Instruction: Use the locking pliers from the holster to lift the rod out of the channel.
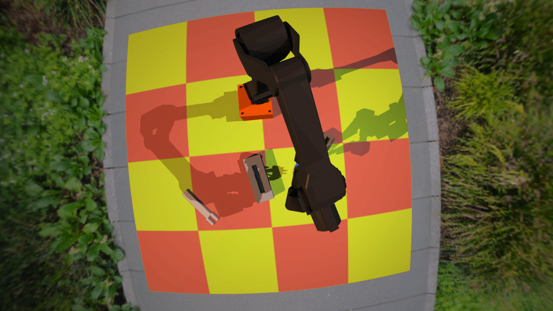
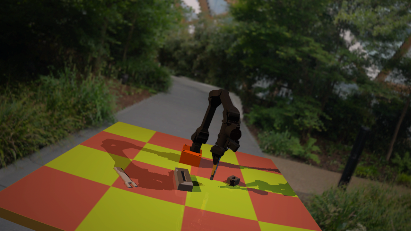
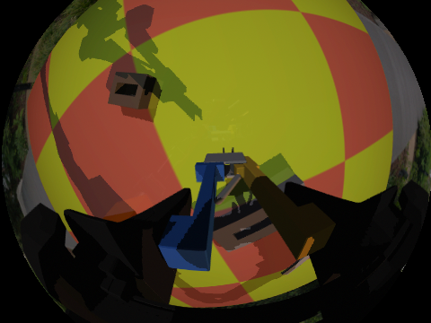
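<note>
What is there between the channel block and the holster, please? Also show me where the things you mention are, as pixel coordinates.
The pliers [image 1: 297, 165] [image 2: 215, 171] [image 3: 206, 197], held in the jaws of the gripper [image 1: 297, 167] [image 2: 216, 157] [image 3: 240, 192], are between the block [image 1: 265, 195] [image 2: 184, 186] [image 3: 225, 240] and the holster [image 1: 329, 135] [image 2: 236, 182] [image 3: 139, 100]. The exterior view shows this.

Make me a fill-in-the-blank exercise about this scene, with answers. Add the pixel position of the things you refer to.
The black arm [image 1: 303, 112] [image 2: 225, 137] [image 3: 126, 256] holds locking pliers [image 1: 297, 165] [image 2: 216, 169] [image 3: 204, 215] with one orange and one ____ handle. The checkered tabletop [image 1: 166, 262] [image 2: 137, 206] [image 3: 269, 67] alternates red and ____ squares. From the top view, the small brown box-shaped holster [image 1: 332, 137] [image 2: 233, 181] [image 3: 118, 100] is partly hidden by the ____.

Missing words: blue; yellow; arm.
</note>
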### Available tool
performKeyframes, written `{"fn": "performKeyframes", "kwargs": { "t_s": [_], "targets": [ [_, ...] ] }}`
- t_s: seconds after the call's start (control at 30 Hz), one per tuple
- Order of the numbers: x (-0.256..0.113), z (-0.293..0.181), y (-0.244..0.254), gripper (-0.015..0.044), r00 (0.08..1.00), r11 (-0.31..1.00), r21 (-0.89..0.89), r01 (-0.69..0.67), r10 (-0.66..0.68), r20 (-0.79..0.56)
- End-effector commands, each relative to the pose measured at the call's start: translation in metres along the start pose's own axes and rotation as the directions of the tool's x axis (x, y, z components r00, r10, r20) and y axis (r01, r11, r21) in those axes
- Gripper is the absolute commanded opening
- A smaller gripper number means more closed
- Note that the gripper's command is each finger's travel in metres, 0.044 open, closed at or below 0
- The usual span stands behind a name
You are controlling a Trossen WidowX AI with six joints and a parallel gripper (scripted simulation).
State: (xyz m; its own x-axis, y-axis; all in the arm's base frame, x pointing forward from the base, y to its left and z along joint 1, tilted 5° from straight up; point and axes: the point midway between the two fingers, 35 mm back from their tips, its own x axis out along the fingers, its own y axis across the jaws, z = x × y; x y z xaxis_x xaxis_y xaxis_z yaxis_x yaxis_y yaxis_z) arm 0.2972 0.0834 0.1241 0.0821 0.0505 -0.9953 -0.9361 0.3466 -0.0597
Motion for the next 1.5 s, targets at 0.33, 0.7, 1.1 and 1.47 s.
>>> {"fn": "performKeyframes", "kwargs": {
  "t_s": [0.33, 0.7, 1.1, 1.47],
  "targets": [
    [-0.001, -0.016, -0.013, 0.0321, 1.0, 0.988, 0.156, 0.0, -0.001, 0.002],
    [-0.001, -0.031, -0.022, 0.0321, 1.0, 0.963, 0.27, 0.001, 0.0, -0.001],
    [-0.001, -0.047, -0.031, 0.0321, 1.0, 0.921, 0.391, 0.002, 0.0, -0.004],
    [-0.001, -0.062, -0.038, 0.0321, 1.0, 0.869, 0.496, 0.003, 0.0, -0.007]
  ]
}}
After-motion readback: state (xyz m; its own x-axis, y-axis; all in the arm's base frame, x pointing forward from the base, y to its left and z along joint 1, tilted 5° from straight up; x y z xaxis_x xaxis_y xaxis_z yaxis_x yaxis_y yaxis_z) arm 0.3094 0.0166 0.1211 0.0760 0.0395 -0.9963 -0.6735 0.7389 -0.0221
